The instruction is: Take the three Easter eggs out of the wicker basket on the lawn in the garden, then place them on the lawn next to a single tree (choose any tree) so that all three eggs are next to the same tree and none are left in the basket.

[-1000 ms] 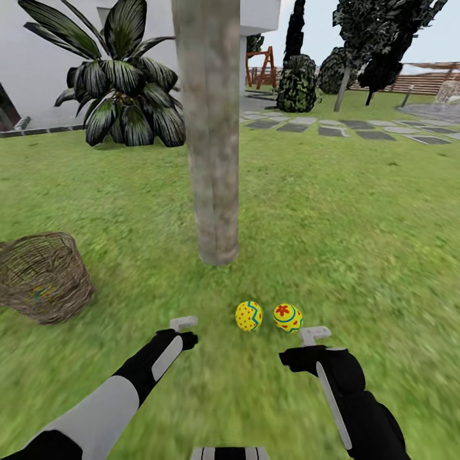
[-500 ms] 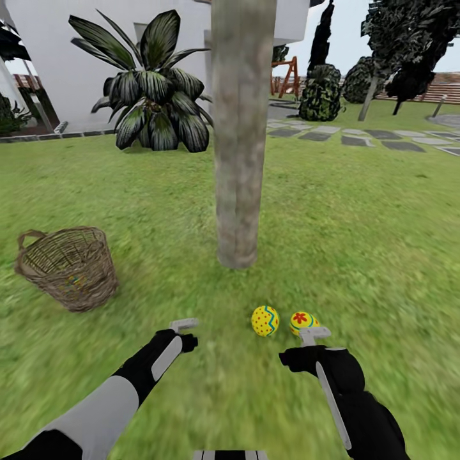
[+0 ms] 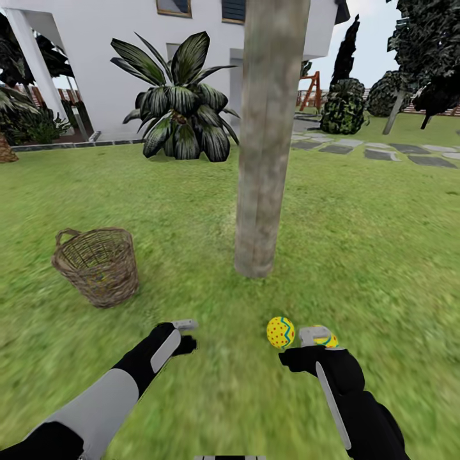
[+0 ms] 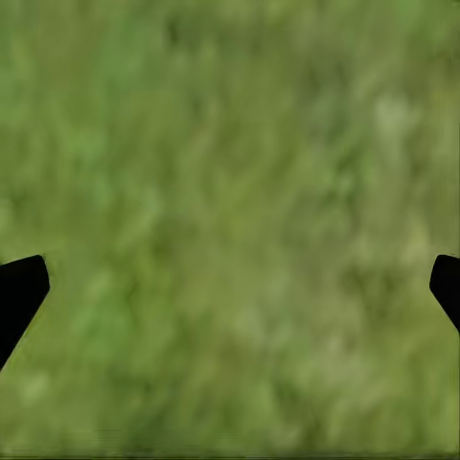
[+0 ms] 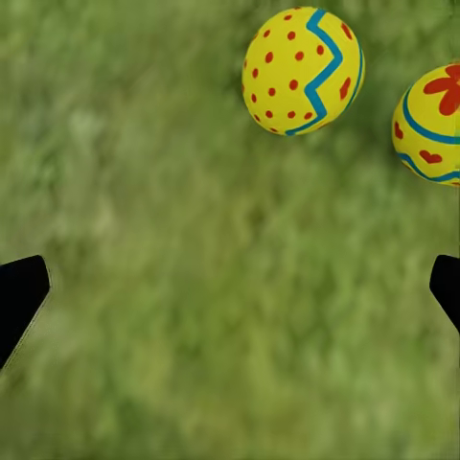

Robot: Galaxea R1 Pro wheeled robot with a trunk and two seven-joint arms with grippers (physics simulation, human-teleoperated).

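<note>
Two yellow Easter eggs lie on the lawn (image 3: 358, 243) near the foot of the grey-brown tree (image 3: 263, 160). One egg (image 3: 280, 332) (image 5: 302, 70) is in full sight; the other egg (image 3: 329, 340) (image 5: 431, 125) is half hidden behind my right gripper (image 3: 306, 345) (image 5: 230, 287), which hangs open just short of them. My left gripper (image 3: 184, 333) (image 4: 230, 287) is open over bare grass. The wicker basket (image 3: 99, 265) stands upright on the grass to the left of the tree. Its inside is too unclear to make out, and a third egg is hidden.
A broad-leaved palm bush (image 3: 182, 102) stands behind the tree in front of the white house (image 3: 96, 38). Grey stepping stones (image 3: 383, 153) and dark bushes (image 3: 345, 105) lie at the far right. Open grass stretches all around.
The camera has turned left, so tree, basket and eggs have shifted right in the picture. Both arms keep the same pose, and the eggs and basket have not moved on the grass.
</note>
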